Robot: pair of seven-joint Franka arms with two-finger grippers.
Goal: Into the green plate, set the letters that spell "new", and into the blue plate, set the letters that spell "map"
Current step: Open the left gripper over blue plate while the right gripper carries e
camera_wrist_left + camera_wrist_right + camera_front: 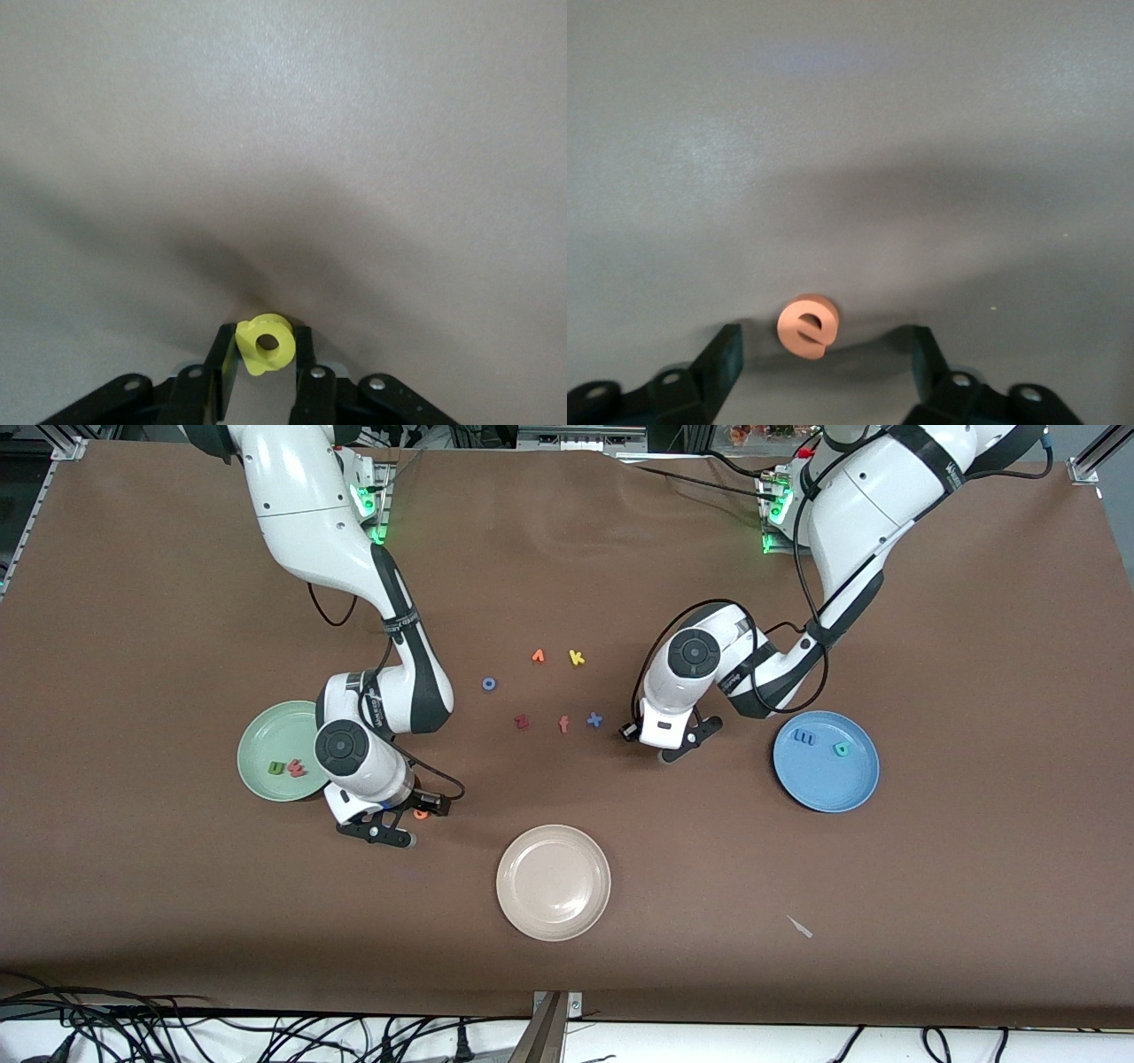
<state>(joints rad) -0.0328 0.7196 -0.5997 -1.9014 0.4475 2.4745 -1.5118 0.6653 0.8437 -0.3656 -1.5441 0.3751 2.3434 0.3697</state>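
The green plate (259,737) holds the olive n (276,768) and the salmon w (297,768). Beside it, toward the table's middle, the orange e (421,813) (807,326) lies on the table. My right gripper (407,819) (824,354) is down around it, open, with both fingers clear of the letter. The blue plate (828,793) holds the blue m (804,737) and the teal p (841,749). My left gripper (684,746) (264,354) is low over the table between the blue x (594,719) and the blue plate, shut on the yellow a (264,343).
A cream-white plate (554,881) sits nearest the front camera at mid-table. Loose letters lie in the middle: an orange v-like one (538,656), yellow k (577,658), blue o (489,684), dark red z (522,722), pink f (563,724). A small white scrap (800,926) lies near the front edge.
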